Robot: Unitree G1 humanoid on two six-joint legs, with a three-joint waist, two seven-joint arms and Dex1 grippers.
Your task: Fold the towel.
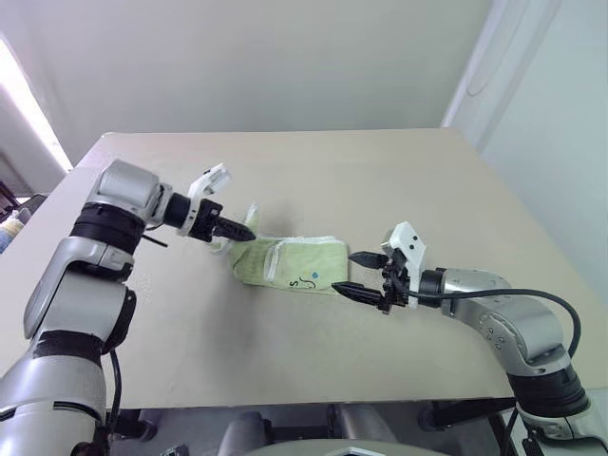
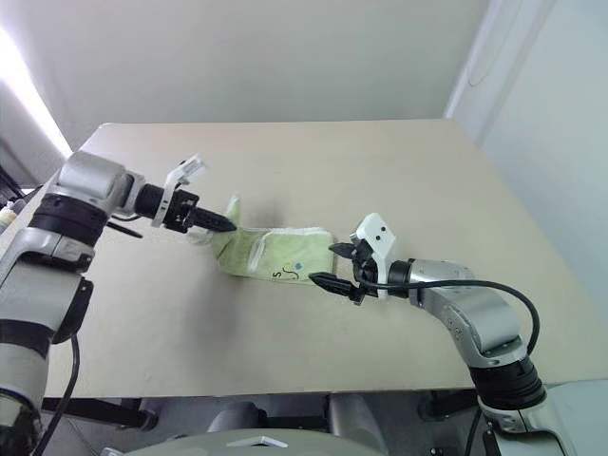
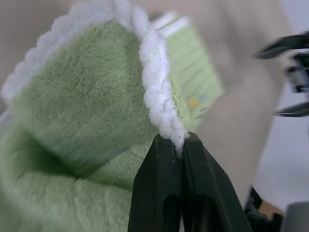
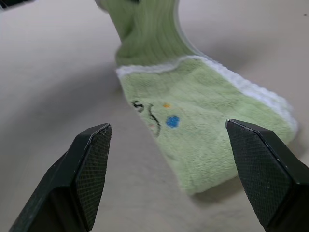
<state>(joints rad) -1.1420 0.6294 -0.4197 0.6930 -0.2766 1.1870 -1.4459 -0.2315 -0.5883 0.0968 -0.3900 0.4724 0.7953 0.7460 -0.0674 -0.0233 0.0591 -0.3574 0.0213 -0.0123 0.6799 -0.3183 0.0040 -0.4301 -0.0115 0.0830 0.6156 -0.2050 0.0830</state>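
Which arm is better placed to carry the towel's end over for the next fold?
Probably the left. Its claw is shut on the white edge of the towel and holds that end above the table. The right claw is open at the other end, holding nothing.

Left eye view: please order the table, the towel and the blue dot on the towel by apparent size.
1. Table, largest.
2. Towel.
3. Blue dot, smallest.
The differences are plain, so nearness to the camera does not change the order.
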